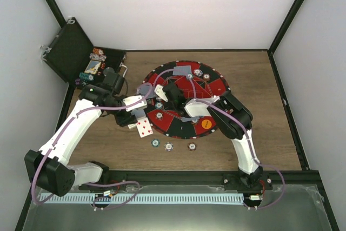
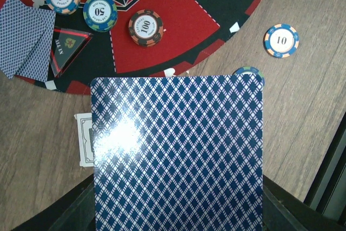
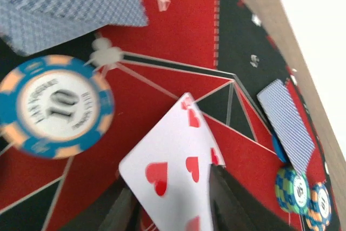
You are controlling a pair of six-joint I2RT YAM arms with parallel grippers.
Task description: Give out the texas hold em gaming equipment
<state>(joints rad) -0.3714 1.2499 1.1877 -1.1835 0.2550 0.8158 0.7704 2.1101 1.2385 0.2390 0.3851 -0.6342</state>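
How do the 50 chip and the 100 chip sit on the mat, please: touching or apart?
Apart. The left wrist view shows a strip of bare mat between the 50 chip and the 100 chip; their rims do not meet.

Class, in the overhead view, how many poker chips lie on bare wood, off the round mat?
3, in a row just off the near edge of the mat: left chip, middle chip, right chip. Others may be hidden.

My top camera looks down on the whole worktop (image 1: 259, 133) from above and behind the arm bases (image 1: 246, 179). The right wrist camera sits very near over the round red-and-black mat (image 2: 178, 20), tilted, the left one higher, over the bare wood by the mat's edge; all three views share this mat.
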